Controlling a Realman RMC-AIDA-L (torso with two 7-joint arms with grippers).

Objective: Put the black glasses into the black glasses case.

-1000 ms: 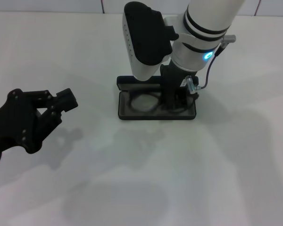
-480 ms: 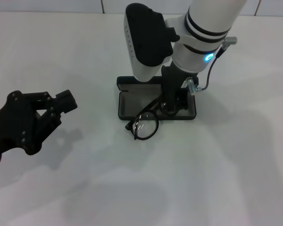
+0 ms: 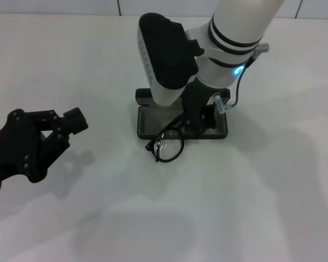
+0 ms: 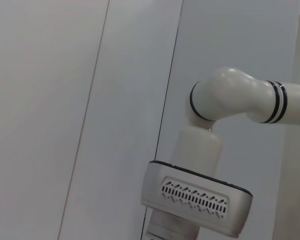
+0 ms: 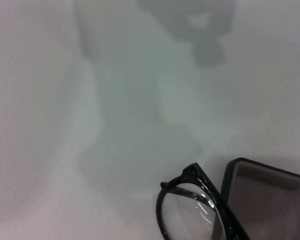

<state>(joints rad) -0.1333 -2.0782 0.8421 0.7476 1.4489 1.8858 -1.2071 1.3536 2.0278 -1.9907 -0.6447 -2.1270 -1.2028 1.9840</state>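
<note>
The black glasses case (image 3: pixel 148 124) lies open at the table's centre, grey lining showing. The black glasses (image 3: pixel 168 147) hang slanted over the case's near left corner, with one round lens out over the table and the other end hidden under my right arm. My right gripper (image 3: pixel 195 117) is down in the case, right at the hidden end of the glasses. In the right wrist view, one lens of the glasses (image 5: pixel 190 215) shows beside a corner of the case (image 5: pixel 262 192). My left gripper (image 3: pixel 63 119) hovers nearly closed and empty far to the left.
The white table (image 3: pixel 251 196) stretches around the case. My right arm's grey wrist housing (image 3: pixel 161 54) hides the case's lid and rear edge. The left wrist view shows only pale wall panels and the right arm (image 4: pixel 230 100).
Earlier the glasses lay flat inside the case. One lens has since swung out over the case's near left corner. My right wrist has shifted slightly left; the left arm barely moved.
</note>
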